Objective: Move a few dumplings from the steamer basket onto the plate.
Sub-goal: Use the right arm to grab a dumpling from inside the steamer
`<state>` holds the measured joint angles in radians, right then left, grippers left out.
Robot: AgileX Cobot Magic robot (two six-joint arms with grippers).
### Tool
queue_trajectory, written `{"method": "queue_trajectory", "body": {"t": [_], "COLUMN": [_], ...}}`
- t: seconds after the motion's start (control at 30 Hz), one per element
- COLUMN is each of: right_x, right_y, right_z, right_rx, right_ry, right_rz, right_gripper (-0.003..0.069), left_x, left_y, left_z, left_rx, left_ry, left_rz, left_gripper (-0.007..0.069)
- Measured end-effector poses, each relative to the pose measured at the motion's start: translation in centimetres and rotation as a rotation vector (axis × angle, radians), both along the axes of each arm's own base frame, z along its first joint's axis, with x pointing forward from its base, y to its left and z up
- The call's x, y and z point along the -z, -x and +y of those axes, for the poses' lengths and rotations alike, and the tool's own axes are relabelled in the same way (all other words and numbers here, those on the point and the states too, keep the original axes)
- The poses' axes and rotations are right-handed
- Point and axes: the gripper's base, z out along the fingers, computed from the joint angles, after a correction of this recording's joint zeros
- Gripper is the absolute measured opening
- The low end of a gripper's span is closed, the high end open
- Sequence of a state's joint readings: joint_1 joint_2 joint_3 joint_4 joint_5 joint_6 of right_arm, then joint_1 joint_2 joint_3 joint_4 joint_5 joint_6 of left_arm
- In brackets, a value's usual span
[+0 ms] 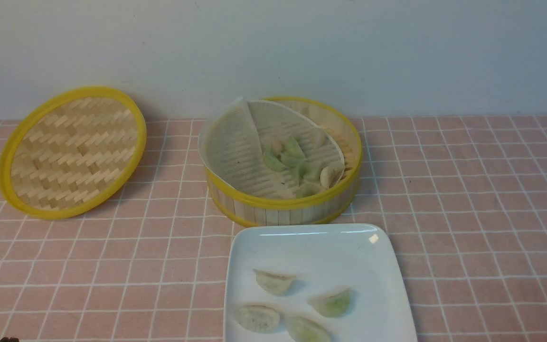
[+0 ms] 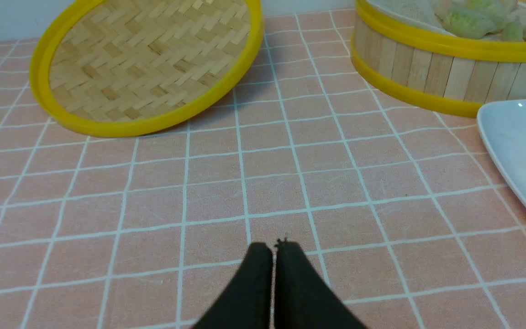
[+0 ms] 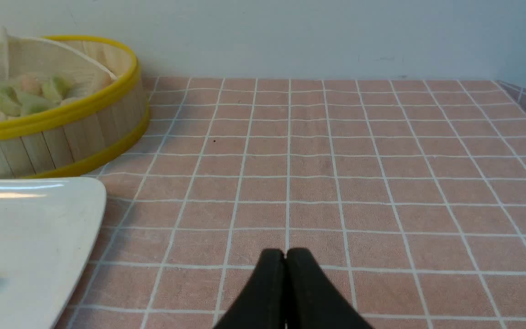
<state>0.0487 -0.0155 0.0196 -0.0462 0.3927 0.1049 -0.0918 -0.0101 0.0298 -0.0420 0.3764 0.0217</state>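
Observation:
The steamer basket stands mid-table with its white liner folded up on the left; several pale green and cream dumplings lie inside. The white square plate sits just in front of it and holds several dumplings. The basket and plate edge show in the left wrist view, and the basket and plate in the right wrist view. My left gripper is shut and empty, low over the cloth left of the plate. My right gripper is shut and empty, right of the plate. Neither gripper shows in the front view.
The flat woven yellow-rimmed lid leans at the back left; it also shows in the left wrist view. A pink checked cloth covers the table. A pale wall runs behind.

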Motion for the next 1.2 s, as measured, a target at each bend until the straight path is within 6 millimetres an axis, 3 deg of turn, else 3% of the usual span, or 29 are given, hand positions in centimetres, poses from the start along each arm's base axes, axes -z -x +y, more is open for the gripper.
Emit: {"method": "queue_trajectory", "body": {"t": [0.8,0.9,1.03,1.2], "right_x": [0.0,-0.6,-2.6,-3.5], "right_y": [0.0,-0.2,-0.2,-0.1], "right_z": [0.0,0.3,0.1,-0.3], "right_rx": [0.0,0.003,0.023,0.04], "right_ry": [-0.019,-0.209,-0.593,-0.734], "right_rz": [-0.007,-0.086,-0.284,-0.383], "right_gripper": [-0.0015,-0.0015,-0.0015,-0.0015], "left_x": [0.0,0.0,0.0,0.0], "left_y": [0.0,0.0,0.0,0.0], "left_z": [0.0,0.0,0.0,0.0], "left_rx": [0.0,0.0,0.0,0.0], "left_ry": [0.0,0.0,0.0,0.0], "left_rz": [0.0,0.0,0.0,0.0], "left_gripper": [-0.0006,-0.0006,-0.0006,-0.0006]}}
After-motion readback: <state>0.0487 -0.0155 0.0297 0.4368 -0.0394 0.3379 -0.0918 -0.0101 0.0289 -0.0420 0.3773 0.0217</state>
